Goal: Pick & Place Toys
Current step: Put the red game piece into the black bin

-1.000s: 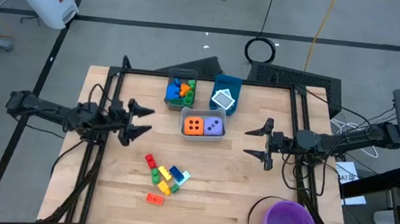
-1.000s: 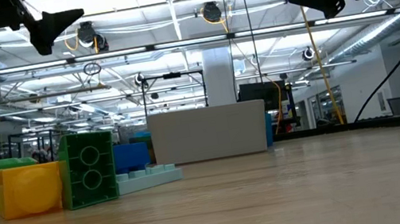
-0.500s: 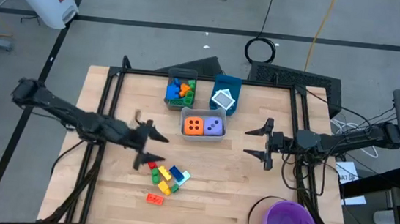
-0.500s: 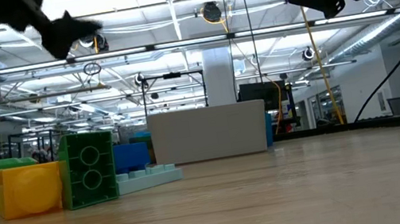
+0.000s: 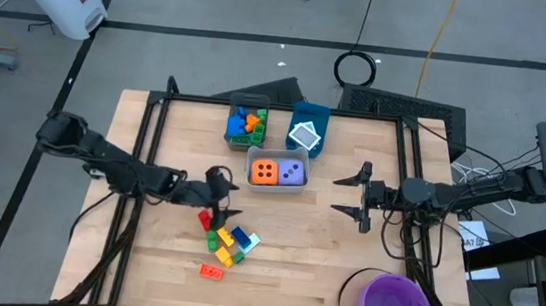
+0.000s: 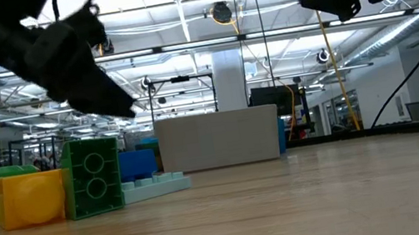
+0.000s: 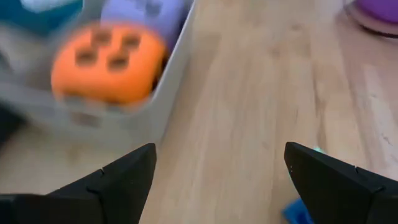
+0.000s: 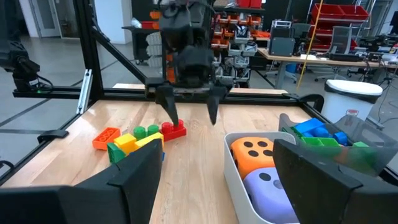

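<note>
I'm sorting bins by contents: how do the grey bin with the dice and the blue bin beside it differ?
The grey bin holds two dotted dice, orange and purple; the blue bin holds white-teal tiles. The grey bin lies nearer the table's middle, the blue bin nearer its far edge. Both are rectangular, open-topped and on the wooden table.

We count a loose cluster of bricks (image 5: 226, 241) on the table's near-centre: red, yellow, green, blue, with 1 orange brick (image 5: 211, 272) lying apart. 2 dice sit side by side in one bin, orange die (image 5: 264, 172) and purple die (image 5: 292, 173). More bricks (image 5: 246, 123) fill another bin; white-teal tiles lie in a third.
</note>
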### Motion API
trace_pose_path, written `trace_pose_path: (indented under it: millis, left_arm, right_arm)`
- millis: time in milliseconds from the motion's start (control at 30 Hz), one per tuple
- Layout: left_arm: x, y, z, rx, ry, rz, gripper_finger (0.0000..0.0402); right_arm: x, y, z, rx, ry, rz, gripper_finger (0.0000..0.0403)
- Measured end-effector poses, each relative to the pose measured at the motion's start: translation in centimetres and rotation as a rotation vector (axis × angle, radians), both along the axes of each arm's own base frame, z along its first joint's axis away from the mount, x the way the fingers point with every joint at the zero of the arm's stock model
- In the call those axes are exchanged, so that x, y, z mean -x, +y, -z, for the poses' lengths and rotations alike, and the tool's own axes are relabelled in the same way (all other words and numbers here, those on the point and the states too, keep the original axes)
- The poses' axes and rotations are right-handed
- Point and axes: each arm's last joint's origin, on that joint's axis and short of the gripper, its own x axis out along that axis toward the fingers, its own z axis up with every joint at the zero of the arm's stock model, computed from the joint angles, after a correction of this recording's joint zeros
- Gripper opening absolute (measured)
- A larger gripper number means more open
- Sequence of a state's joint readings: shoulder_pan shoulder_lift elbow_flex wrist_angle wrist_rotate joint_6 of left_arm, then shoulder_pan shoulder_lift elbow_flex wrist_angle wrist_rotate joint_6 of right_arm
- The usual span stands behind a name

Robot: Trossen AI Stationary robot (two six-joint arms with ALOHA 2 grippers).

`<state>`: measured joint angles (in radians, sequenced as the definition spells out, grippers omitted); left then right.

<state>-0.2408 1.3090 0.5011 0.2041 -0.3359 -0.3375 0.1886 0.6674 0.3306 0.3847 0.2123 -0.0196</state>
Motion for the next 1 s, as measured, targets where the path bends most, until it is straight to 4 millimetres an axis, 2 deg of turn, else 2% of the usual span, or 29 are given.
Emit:
trace_pose_path:
  millis: [167,233,500,767,1000]
  left_arm:
    - [1.1,0.5,0.6,0.254,0.111,-0.134,0.036]
    - [1.5,0.6,0.7,0.305,0.139,-0.19,0.036]
    - [3.5,0.4,2.3,0.366,0.355,-0.356,0.036]
    - [3.8,0.0,2.5,0.448,0.443,-0.276,0.036]
    - [4.0,0.1,2.6,0.468,0.451,-0.337,0.036]
  right_arm:
    - [0.0,0.0,0.0,0.001,0.0,0.0,0.0279]
    - [0.0,0.0,0.0,0.0,0.0,0.0,0.0279]
    - [0.0,0.0,0.0,-0.001,0.0,0.0,0.0279]
    - [0.0,0.0,0.0,-0.007,0.0,0.0,0.0279]
    - [0.0,0.0,0.0,-0.008,0.0,0.0,0.0279]
